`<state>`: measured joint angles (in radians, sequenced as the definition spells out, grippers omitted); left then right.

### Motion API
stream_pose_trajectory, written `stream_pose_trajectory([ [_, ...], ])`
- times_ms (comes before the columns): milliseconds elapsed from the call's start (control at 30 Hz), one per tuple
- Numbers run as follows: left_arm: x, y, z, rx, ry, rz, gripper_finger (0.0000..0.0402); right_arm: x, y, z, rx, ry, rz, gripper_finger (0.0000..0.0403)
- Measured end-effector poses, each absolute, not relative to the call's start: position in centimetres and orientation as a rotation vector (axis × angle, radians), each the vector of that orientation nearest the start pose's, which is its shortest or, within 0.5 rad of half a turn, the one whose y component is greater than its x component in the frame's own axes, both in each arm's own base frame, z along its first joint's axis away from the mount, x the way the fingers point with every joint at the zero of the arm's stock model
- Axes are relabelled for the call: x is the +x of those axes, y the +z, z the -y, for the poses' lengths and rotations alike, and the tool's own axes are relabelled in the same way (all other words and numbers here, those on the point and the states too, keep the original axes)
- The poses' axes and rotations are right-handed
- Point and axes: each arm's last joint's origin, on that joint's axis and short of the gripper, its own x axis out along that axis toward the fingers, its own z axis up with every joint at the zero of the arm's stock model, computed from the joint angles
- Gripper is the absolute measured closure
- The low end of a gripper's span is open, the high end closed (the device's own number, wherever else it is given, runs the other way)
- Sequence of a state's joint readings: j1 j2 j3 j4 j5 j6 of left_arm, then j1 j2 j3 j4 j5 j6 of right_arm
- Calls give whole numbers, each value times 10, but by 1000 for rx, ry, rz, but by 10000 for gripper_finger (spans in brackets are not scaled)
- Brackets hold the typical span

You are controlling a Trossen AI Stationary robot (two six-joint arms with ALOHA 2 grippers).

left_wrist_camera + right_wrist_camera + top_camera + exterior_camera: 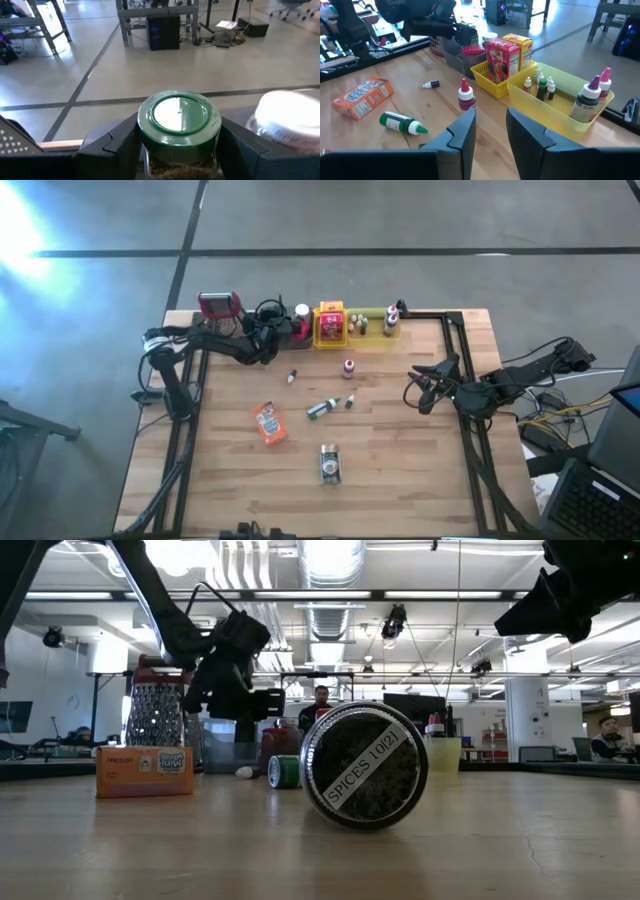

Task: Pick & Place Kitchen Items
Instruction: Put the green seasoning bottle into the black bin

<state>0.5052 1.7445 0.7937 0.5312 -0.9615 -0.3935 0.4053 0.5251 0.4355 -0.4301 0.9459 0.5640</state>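
Observation:
My left gripper is at the table's far edge by the grey tray, shut on a small glass spice jar with a green lid. A white-lidded jar stands beside it. My right gripper hovers open over the table's right part, touching nothing. Loose on the wood lie an orange packet, a green-capped bottle, a dark spice jar on its side and a tiny bottle. A red-capped bottle stands upright. My left gripper pinches the green-lidded jar between its two fingers, one on each side of the glass body just under the lid. The fingers come roughly level from the table's front. The jar stands upright; what its base rests on is hidden.
Along the far edge stand a red-topped grater, a yellow basket with red and yellow boxes and a yellow-green tray with several small bottles. A black frame runs along the right side. People sit in the room behind.

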Motion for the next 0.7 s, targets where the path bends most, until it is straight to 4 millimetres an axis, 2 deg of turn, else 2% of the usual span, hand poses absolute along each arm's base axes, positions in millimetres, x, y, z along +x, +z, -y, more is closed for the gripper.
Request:
stream_pose_trajectory([
  [300, 281, 146, -188, -235, 1535, -175, 186, 114, 232, -24, 207, -619, -249, 321],
  [700, 280, 149, -189, -252, 1512, -171, 139, 114, 232, -24, 207, -619, -249, 341],
])
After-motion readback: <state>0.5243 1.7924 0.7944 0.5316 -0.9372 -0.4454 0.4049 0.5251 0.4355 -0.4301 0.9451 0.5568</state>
